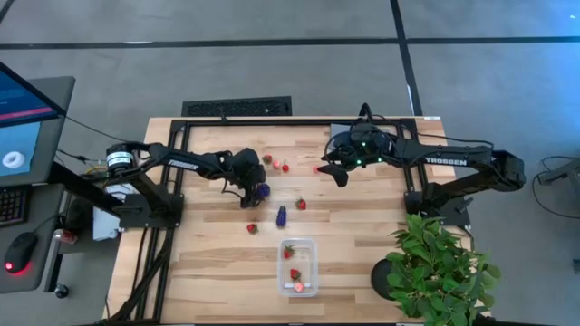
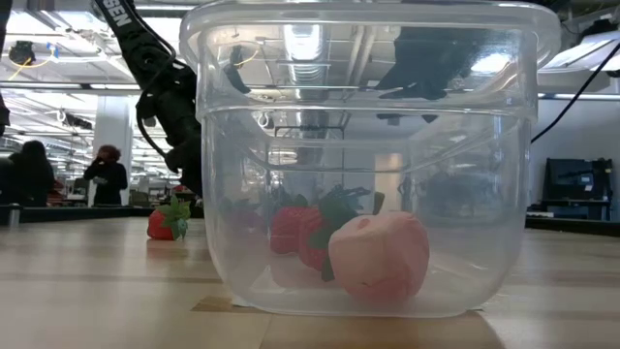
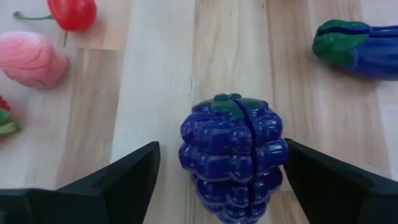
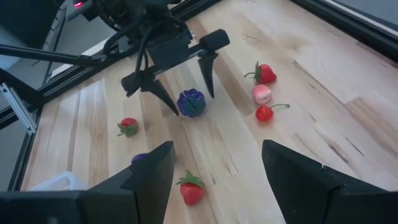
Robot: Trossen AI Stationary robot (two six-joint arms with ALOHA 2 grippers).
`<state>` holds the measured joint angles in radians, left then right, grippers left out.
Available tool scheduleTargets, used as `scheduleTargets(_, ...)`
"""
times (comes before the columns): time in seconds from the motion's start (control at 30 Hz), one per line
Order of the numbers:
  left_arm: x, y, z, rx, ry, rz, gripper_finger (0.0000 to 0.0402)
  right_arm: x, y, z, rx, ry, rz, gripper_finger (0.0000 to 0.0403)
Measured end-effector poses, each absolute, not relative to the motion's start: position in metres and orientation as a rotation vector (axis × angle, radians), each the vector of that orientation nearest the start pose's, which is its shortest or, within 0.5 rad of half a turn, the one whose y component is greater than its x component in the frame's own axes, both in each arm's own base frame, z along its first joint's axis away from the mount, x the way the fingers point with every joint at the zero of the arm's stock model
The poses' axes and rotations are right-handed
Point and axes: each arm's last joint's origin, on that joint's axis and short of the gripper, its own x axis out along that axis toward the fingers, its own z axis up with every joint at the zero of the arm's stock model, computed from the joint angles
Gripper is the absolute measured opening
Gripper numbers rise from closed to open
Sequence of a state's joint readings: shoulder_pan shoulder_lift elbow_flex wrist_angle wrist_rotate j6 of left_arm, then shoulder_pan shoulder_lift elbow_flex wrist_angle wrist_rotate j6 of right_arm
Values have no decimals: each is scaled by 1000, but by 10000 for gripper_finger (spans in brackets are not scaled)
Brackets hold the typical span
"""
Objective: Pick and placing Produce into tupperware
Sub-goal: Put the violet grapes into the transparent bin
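Note:
The dark purple grape bunch [image 3: 233, 155] [image 1: 262, 191] [image 4: 191, 102] stands on the table between the open fingers of my left gripper [image 3: 221, 180] [image 1: 249, 190], which comes down over it. The purple eggplant [image 3: 357, 50] [image 1: 282, 215] lies close by. Several red strawberries, a cherry [image 4: 266, 112] and a pink piece [image 4: 262, 94] are scattered on the wood. The clear tupperware [image 1: 298, 267] [image 2: 368, 155] sits near the table's near edge with strawberries [image 2: 300, 233] and a pink peach [image 2: 380, 254] inside. My right gripper [image 4: 214, 174] [image 1: 337, 172] hovers open, off to the right of the grape bunch. My left gripper straddles the grape bunch from above, one finger on each side of it. One finger [image 3: 311, 174] is right against the bunch's side [image 3: 280, 152]; whether it touches cannot be told. The other finger [image 3: 124, 180] stands clear. The bunch rests on the table.
A green potted plant [image 1: 439, 267] fills the table's near right corner. A black frame rail [image 1: 272, 121] runs along the far edge. A monitor and a mouse [image 1: 20, 249] sit left of the table. People [image 2: 107, 174] stand far off in the room.

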<state>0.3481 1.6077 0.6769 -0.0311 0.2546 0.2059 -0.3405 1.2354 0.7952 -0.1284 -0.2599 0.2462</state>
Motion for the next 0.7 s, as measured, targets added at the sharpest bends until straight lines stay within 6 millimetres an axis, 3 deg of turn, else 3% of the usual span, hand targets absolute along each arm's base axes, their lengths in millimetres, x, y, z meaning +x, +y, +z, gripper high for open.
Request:
scheduleTargets(0.37, 265, 89, 128, -86, 923, 5, 248, 248, -80, 251, 407, 532, -149, 268)
scheduleTargets(0.7, 265, 89, 128, -87, 923, 5, 229, 248, -80, 251, 407, 532, -149, 268)
